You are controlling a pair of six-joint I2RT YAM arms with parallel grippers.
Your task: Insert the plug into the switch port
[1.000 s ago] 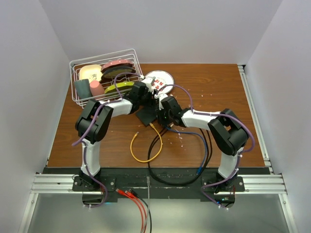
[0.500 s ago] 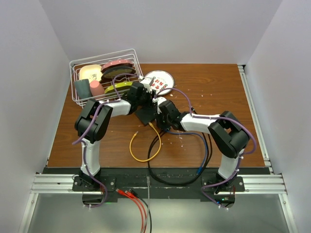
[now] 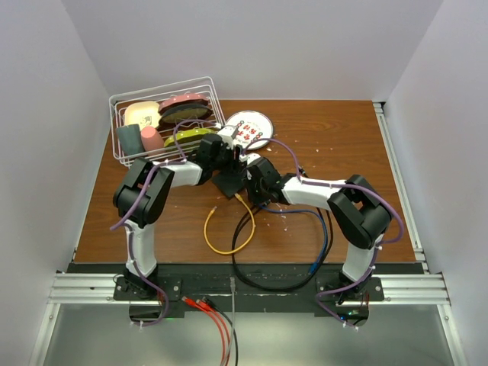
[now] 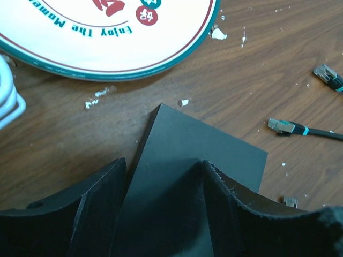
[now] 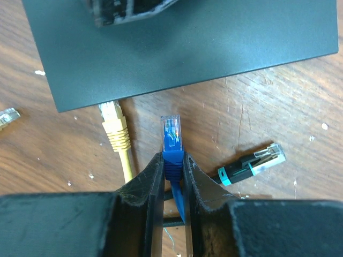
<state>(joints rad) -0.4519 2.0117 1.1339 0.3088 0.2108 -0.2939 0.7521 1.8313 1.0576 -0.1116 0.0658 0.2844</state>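
The flat black switch box (image 5: 187, 53) lies on the wooden table, also in the top view (image 3: 227, 183). Its ports are hidden under its near edge. My right gripper (image 5: 172, 158) is shut on a blue plug (image 5: 170, 131), whose clear tip points at the box edge, a short gap away. My left gripper (image 4: 163, 166) stands with jaws apart over the box (image 4: 203, 139): one finger lies over its top, the other beside its left edge. In the top view both grippers, left (image 3: 221, 156) and right (image 3: 254, 184), meet at the box.
A yellow plug (image 5: 113, 120) lies with its tip at the box edge, left of the blue one. A black teal-banded plug (image 5: 252, 163) lies to the right. A plate (image 3: 255, 126) and a white wire basket (image 3: 210, 85) stand behind. Yellow cable (image 3: 221, 240) and black cable (image 3: 252, 267) loop in front.
My right gripper has moved slightly toward the front, with the blue plug in it. My left gripper has shifted slightly on the box.
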